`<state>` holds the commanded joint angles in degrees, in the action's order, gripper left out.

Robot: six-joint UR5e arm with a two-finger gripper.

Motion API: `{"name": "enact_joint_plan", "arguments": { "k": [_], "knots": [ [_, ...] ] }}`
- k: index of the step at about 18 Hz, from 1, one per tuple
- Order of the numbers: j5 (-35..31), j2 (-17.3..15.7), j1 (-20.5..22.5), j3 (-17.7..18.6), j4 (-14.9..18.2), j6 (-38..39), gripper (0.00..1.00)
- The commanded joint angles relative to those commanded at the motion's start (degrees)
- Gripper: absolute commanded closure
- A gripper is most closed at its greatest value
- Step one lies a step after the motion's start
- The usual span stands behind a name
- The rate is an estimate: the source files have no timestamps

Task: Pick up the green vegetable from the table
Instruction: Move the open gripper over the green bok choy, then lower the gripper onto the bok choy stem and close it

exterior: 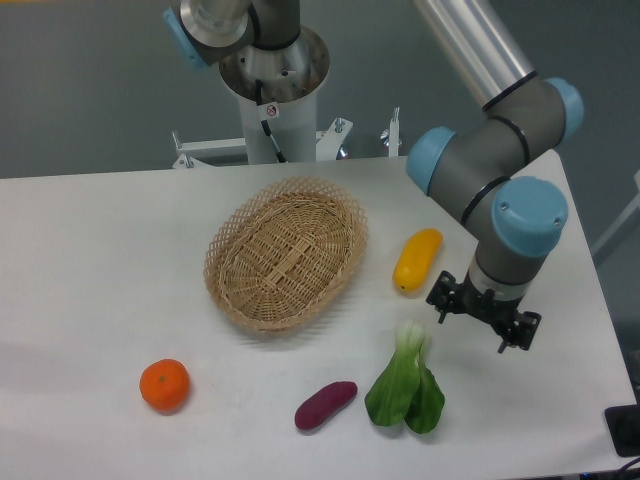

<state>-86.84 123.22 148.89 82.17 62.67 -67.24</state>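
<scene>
Bok choy (405, 384), pale stem, dark leaves, flat on table (100, 260), tool (484, 316) grip unclear

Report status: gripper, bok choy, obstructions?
Gripper empty, jaw state unclear, right of the stem. Bok choy flat on table, untouched. Sweet potato close left; squash behind.

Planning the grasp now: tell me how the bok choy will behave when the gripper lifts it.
The green vegetable has a thick pale stem base, probably the firmest place to pinch. Its broad dark leaves look thin and would likely droop or crush under pressure. It lies flat on the table, so it seems unlikely to roll. The gripper hovers to its right, above it.
</scene>
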Motion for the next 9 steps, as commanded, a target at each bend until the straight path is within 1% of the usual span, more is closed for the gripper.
{"name": "enact_joint_plan", "arguments": {
  "k": [3, 6, 9],
  "knots": [
    [0.0, -0.1, -0.4, 1.5, 0.0, 0.2, 0.0],
    [-0.1, 0.3, -1.6, 1.9, -0.1, 1.6, 0.0],
    [-0.1, 0.7, -1.8, 1.9, -0.1, 2.7, 0.0]
  ]
}}
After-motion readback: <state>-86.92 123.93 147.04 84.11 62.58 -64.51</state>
